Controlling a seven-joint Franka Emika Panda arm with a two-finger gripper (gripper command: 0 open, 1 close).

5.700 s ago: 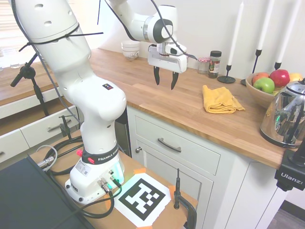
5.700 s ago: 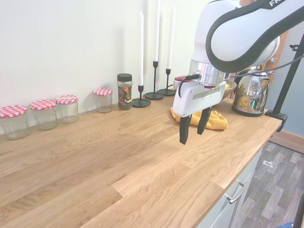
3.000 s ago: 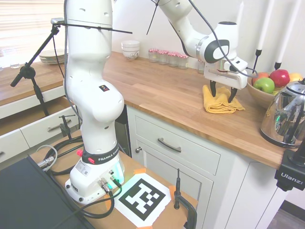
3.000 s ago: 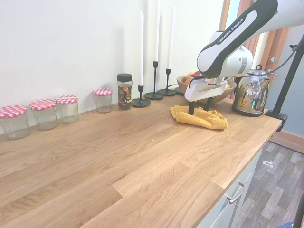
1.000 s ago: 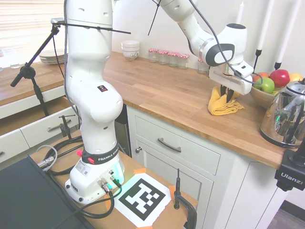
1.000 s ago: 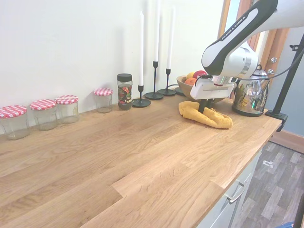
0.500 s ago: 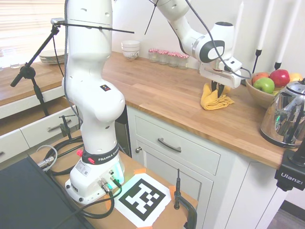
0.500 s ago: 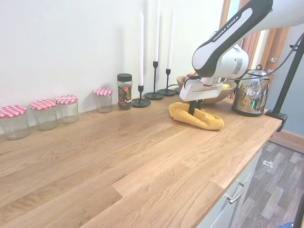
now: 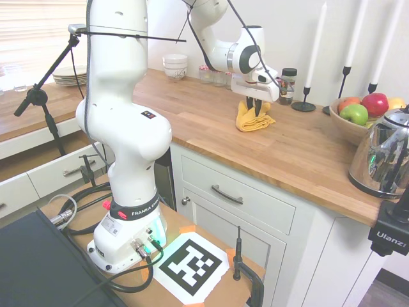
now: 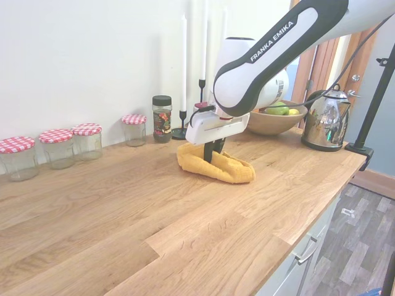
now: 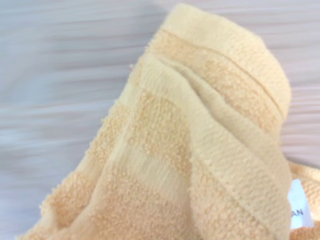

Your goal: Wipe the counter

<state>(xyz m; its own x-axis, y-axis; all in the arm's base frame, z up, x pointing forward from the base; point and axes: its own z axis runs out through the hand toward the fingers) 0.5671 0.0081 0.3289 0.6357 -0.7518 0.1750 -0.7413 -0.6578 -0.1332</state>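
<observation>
The counter (image 9: 192, 109) (image 10: 123, 209) is a long brown wooden worktop over white cabinets. On it lies a bunched yellow towel (image 9: 252, 120) (image 10: 216, 166), dragging along the wood. My gripper (image 9: 254, 110) (image 10: 212, 152) points down into the towel's top and is shut on a fold of it. The trailing part of the cloth rests on the counter. The wrist view is filled by the yellow towel (image 11: 200, 150) with its white label, over blurred wood.
Along the wall stand red-lidded jars (image 10: 58, 147), a spice jar (image 10: 162, 118) and black candlesticks (image 9: 304, 102). A fruit bowl (image 9: 351, 118) and a steel kettle (image 9: 383, 157) sit at the counter's far end. White bowls (image 9: 175, 66) stand at the other end.
My gripper has dragged the towel along the counter, away from the fruit bowl and kettle toward the spice jar, over the last second. Before that it came down and closed on the towel.
</observation>
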